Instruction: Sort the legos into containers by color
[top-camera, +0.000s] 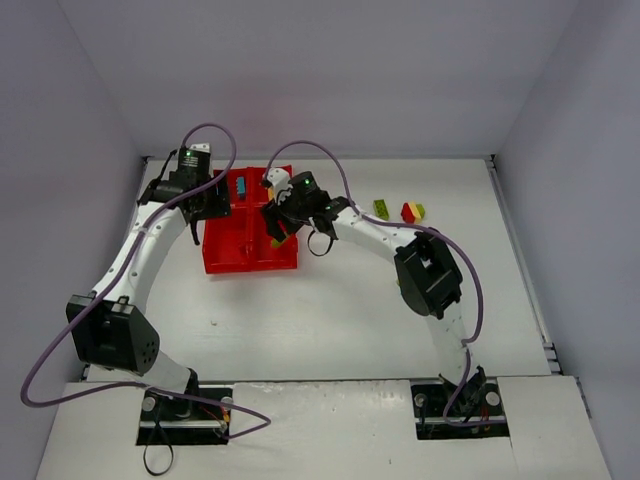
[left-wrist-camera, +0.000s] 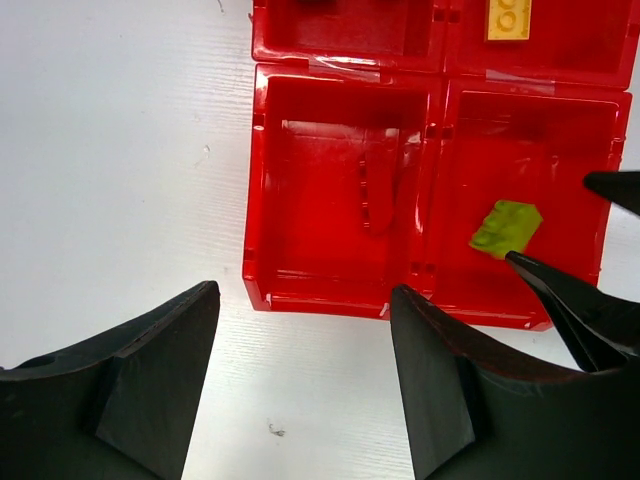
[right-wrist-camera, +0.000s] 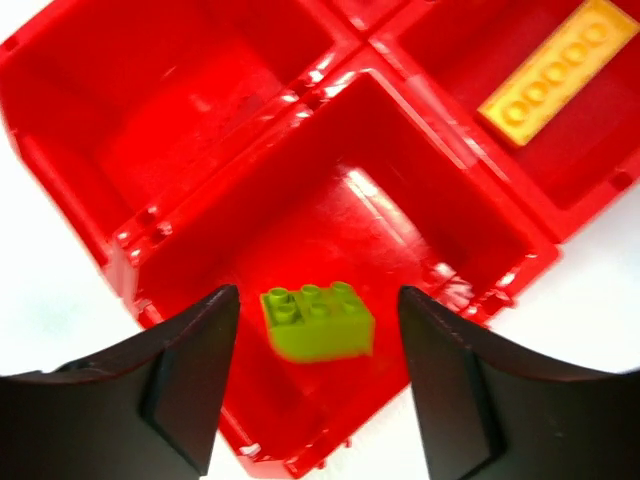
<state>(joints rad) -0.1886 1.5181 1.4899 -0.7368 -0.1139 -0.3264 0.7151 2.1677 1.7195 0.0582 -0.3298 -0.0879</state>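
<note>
Bricks of this sort are light, rigid and glossy (a slack pinch could let one squirt sideways). The sound hold is therefore across two flat side walls, low on the body, rather than over the studs. The green brick (right-wrist-camera: 318, 320) sits between the fingers of the right gripper (right-wrist-camera: 318, 295) but touches neither: the jaws stand wide, with a gap on each side of it. It is within one compartment of the tray (right-wrist-camera: 60, 150). Its edges are a little blurred, so I cannot tell whether it rests on the floor or is dropping. The next compartment holds a yellow plate (right-wrist-camera: 555, 85), long and thin, which would want a pinch across its narrow width. From above, a blue brick (top-camera: 241, 185) lies in a far compartment.

The left gripper (left-wrist-camera: 302, 300) hangs spread wide and empty above the tray's edge, with nothing under it to take.

Out on the bench, well apart from the tray on the right arm's side, lie a second green piece (top-camera: 381, 208) and a red-and-yellow clump (top-camera: 412, 212). The clump is probably press-fitted, so it likely needs both grippers to pull it apart, each holding one colour by the sides. The tray itself looks thin and light, and may slide if a finger catches its wall.
</note>
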